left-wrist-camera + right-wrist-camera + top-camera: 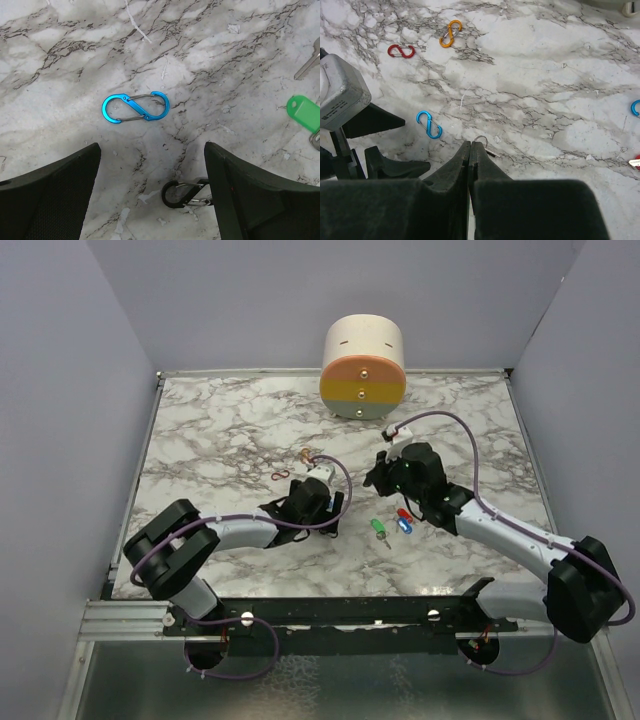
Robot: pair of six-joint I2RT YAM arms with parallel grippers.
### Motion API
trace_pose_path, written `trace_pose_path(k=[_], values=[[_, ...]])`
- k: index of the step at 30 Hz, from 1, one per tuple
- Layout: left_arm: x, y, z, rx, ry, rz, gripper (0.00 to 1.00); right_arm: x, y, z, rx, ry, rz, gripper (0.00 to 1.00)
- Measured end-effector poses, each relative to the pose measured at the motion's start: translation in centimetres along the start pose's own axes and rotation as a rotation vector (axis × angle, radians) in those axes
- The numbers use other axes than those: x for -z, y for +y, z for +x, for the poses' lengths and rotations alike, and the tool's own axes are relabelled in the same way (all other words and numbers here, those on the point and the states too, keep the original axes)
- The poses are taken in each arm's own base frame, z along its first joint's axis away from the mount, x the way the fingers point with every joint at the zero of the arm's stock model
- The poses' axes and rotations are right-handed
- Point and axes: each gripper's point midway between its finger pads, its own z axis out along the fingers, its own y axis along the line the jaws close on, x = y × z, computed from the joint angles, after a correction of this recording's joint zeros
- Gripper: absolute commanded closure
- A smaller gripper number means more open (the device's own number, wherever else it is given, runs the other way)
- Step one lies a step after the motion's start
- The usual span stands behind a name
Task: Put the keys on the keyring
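Three keys lie together on the marble table: green, red and blue. The green key's head also shows at the right edge of the left wrist view. My right gripper is shut, above and left of the keys. The thin wire loop of the keyring sticks out at its fingertips. My left gripper hangs open over the table left of the keys. Nothing is in its grip; a black S-clip lies beside its right finger.
A blue S-clip lies just ahead of the left gripper. Red and orange S-clips lie farther back. A round drawer unit stands at the back. Grey walls close in three sides.
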Motion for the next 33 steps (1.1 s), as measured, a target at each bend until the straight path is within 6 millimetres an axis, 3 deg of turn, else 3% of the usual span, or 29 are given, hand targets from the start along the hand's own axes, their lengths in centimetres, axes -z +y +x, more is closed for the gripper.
trace_pose_path(k=[25,32,33], values=[[-4.0,-3.4,-3.3,0.006,-0.054,0.071,0.14,2.1,-1.2,-1.0,-0.004,-0.039,0.059,0.99],[-4.2,-2.9,-3.5,0.006,-0.063,0.04,0.22,2.2,-1.2,-1.0,-0.004,-0.04,0.06,0.99],[-4.3,-2.6,-3.6,0.008,-0.068,0.021,0.27,2.2,-1.2,-1.0,-0.004,-0.04,0.06,0.99]])
